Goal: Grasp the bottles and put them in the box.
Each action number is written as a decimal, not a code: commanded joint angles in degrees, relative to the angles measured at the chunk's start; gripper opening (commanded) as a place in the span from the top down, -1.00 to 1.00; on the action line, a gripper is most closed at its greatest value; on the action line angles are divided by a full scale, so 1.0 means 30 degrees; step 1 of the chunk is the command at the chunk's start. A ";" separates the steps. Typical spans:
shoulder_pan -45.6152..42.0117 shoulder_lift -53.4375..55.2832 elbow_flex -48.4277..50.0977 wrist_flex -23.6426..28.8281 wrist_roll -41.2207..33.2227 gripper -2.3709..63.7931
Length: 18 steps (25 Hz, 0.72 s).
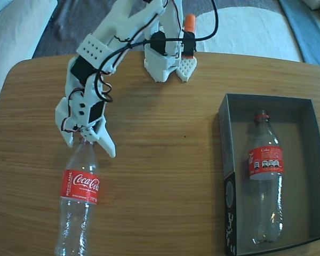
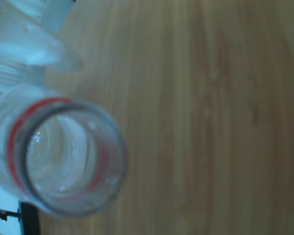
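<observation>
Table (image 1: 165, 160): warm brown wood grain w/ fine streaks; arm (image 1: 88, 80) white w/ black motor blocks & black cables, one orange bit at base; bottle on table (image 1: 80, 197) clear, red label w/ white Coca-Cola script; wrist view shows its mouth (image 2: 63, 156) clear w/ red neck ring; bottle in box (image 1: 265, 176) clear, red ring, red label w/ white print; box (image 1: 230, 176) dark grey inside, black side w/ white print.

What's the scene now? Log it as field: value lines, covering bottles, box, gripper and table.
boxed bottle: lying in the box, neck toward the arm's base
loose bottle: lying on the table, left in the fixed view, neck at the gripper
gripper: at the loose bottle's neck; grip unclear
wrist view: open bottle mouth, close up
bottles left to box: one
</observation>
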 commanded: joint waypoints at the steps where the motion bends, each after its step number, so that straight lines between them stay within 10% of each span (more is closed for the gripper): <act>1: 0.0117 -0.0029 -0.1465 -0.0176 -0.0117 -0.64; 18: 0.0117 -0.1670 -0.2871 -0.0117 -0.0146 -0.63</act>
